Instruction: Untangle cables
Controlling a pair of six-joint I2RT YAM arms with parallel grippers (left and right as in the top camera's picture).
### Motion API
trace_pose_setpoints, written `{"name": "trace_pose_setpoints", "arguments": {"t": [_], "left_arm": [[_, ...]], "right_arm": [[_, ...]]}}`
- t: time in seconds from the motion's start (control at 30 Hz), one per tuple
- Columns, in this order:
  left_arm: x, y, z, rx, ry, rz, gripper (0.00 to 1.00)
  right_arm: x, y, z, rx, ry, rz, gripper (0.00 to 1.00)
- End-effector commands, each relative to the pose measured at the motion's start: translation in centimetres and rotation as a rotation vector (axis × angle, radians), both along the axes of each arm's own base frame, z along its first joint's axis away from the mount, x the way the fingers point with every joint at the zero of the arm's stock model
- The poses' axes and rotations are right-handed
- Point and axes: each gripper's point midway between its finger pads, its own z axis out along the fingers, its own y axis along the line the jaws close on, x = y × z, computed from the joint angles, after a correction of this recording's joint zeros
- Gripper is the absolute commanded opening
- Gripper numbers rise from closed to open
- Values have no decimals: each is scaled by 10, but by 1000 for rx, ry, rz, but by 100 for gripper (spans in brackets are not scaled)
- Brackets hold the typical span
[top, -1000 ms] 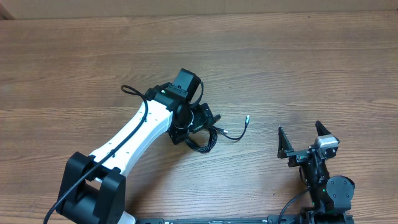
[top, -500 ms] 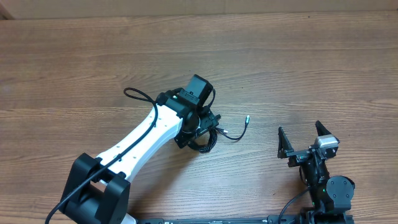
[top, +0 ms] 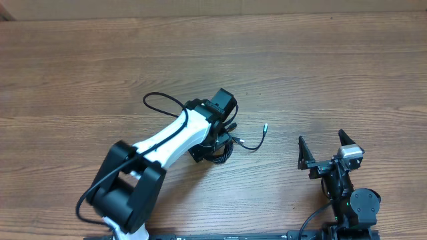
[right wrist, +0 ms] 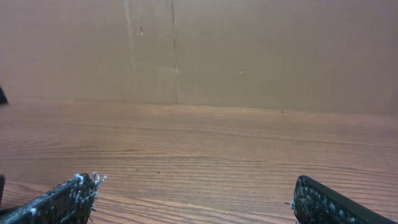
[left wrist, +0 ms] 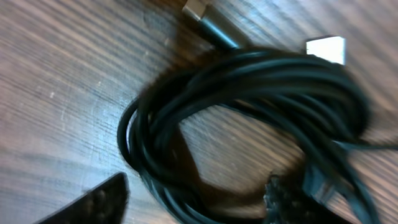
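Left arm (top: 170, 137) is reached out over the middle of the table (top: 320, 67). The cables (left wrist: 249, 81) are a small black coil directly under its wrist, slightly near and right of table centre in the overhead view.

Left gripper (left wrist: 193, 200): jaws apart at a medium gap, and both fingertips show at the bottom edge of the wrist view. The near-left bend of the coil sits between them. The left fingertip (left wrist: 93, 200) is just beside the coil's outer loop. The right one overlaps blurred cable, so we cannot tell whether either pad is touching yet. We see nothing lifted.

Key relation: the coil lies just ahead of and below the left claw. In the wrist view its long axis runs left to right, roughly along the line between the two fingers. We judge a squeeze here would take several loops at once, not a single strand.

Two plug ends show at the far side of the coil: a dark metal-tipped plug (left wrist: 208, 22) and a flat silver plug (left wrist: 326, 48). In the overhead view one loose strand (top: 250, 147) trails right from the coil, and its tip (top: 265, 126) points far.

Right gripper (top: 325, 152) is at the near right, well apart from the coil. Its jaws are wide and empty, and its wrist view shows only bare wood.

The left arm is clearly the nearer one. We judge that loose tip is the end the right arm could reach first. Task looks barely begun, the coil being one bundle.
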Motion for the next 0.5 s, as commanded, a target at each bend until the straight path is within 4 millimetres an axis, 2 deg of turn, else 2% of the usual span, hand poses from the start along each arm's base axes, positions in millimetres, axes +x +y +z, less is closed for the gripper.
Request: {"name": "trace_pose_setpoints", "arguments": {"t": [0.0,0.1,0.13,0.27,0.3,0.47], "left_arm": [[-8,3,-18,31,54,14,53],[-10,5,-23,48,68,3,49],[-9,7,-23,54,63,-1,43],[1,20,-22,134,8,-70,8],[7,26,-20,164,-14,-103,4],[36,37,3,219,-79,-296,4]], "right_arm": [[0,-1,-3,-4,0,-6,100],[0,-1,-3,-4,1,-6,100],[0,-1,-3,-4,1,-6,100],[0,-1,-3,-4,0,-6,100],[0,-1,-3,-4,1,-6,100],[0,-1,-3,-4,0,-6,100]]}}
